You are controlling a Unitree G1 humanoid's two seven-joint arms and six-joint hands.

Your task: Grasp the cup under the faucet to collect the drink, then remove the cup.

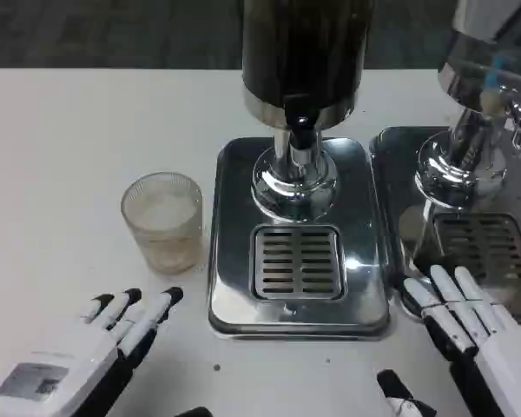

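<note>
A clear glass cup [163, 221] stands upright on the white table, left of the steel drink dispenser [301, 61] and off its base. A little pale liquid seems to lie in the cup's bottom. The black faucet [300, 130] hangs above the slotted drip grate [297, 261], and nothing stands on that grate. My left hand [87, 356] lies low at the front left, fingers apart and pointing toward the cup, a short way from it. My right hand [473, 334] is at the front right with its fingers stretched out and its thumb apart, holding nothing.
The dispenser's steel base tray [234, 295] takes up the middle of the table. A second dispenser [486, 78] with its own tray and grate [486, 248] stands at the right, just beyond my right fingertips. White tabletop [61, 148] spreads out left of the cup.
</note>
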